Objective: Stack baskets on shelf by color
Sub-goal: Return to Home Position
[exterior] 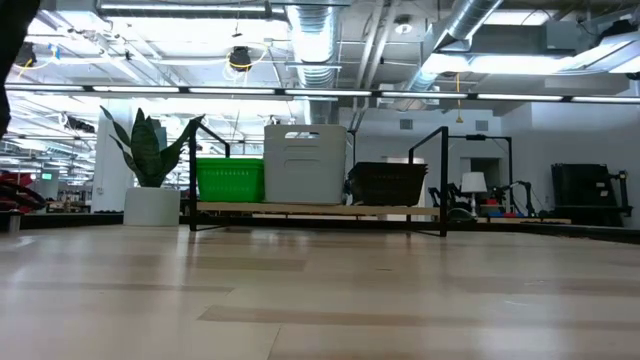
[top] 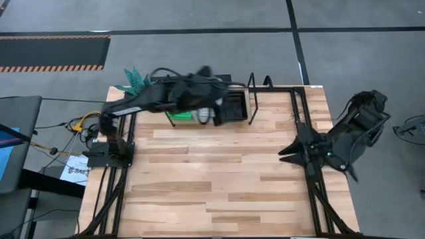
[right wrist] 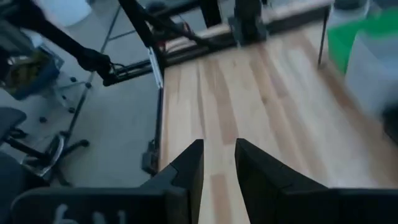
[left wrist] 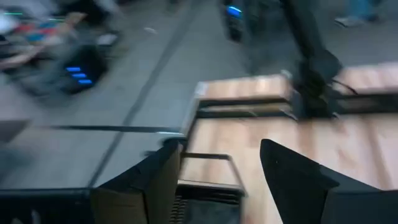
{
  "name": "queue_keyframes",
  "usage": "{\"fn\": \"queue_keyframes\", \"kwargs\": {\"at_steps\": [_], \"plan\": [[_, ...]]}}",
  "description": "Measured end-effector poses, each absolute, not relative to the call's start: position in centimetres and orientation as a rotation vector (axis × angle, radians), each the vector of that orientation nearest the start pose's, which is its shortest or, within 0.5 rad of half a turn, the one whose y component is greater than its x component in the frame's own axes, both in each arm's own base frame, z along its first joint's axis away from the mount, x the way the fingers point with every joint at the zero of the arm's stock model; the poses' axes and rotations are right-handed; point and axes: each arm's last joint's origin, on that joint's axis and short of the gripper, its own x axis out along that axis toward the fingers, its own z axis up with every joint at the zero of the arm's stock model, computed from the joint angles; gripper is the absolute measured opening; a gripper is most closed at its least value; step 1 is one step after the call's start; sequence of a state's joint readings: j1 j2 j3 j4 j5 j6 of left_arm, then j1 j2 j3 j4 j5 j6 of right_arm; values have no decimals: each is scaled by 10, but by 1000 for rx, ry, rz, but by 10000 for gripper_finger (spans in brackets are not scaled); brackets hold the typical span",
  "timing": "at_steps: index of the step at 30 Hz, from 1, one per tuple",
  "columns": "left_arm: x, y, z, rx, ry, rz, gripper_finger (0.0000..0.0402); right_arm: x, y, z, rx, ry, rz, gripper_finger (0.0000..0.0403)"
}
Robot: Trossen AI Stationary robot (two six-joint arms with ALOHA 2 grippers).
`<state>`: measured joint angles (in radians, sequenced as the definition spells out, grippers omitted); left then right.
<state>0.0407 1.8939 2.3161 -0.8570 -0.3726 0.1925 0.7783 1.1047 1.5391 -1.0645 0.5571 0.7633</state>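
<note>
**Now all three colours are sitting sorted on the shelf (exterior: 310, 209)**

Seen across the low view, the shelf is carrying three stacks in a row at the far edge of the table (top: 219, 179). The green baskets (exterior: 229, 180) are sitting at the left end, the white baskets (exterior: 306, 165) are standing tallest in the middle, and the black baskets (exterior: 386, 183) are sitting at the right end. Each stack is resting on the wooden board between the upright wire loops. A potted plant (exterior: 150, 150) is standing just past the green end.

From above, the left arm is reaching from its base to the shelf, and the left gripper (top: 212, 113) is hovering over the place where the white and black stacks are meeting. Its fingers (left wrist: 155, 186) are half open and gripping nothing. In its wrist view a black mesh rim is showing beneath them.

The right arm is sitting folded at the table's right edge, well apart from the shelf, with the right gripper (top: 287, 151) pointing toward the table's middle. Its fingers (right wrist: 186, 171) are standing only slightly parted, with a narrow strip of bare tabletop showing between them, and are holding nothing.
</note>
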Motion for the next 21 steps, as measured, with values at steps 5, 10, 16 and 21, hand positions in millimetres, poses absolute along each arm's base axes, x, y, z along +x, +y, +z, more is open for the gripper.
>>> {"fn": "queue_keyframes", "kwargs": {"at_steps": [5,10,16,21], "plan": [[336,11,500,161,446,434,213,118,96,443,222,443,-21,118],[291,-8,515,120,443,288,213,87,58,421,258,340,-106,118],[251,-25,496,70,404,267,213,59,29,359,426,134,-65,118],[214,-37,447,-28,266,248,213,47,18,304,539,-122,22,118]]}}
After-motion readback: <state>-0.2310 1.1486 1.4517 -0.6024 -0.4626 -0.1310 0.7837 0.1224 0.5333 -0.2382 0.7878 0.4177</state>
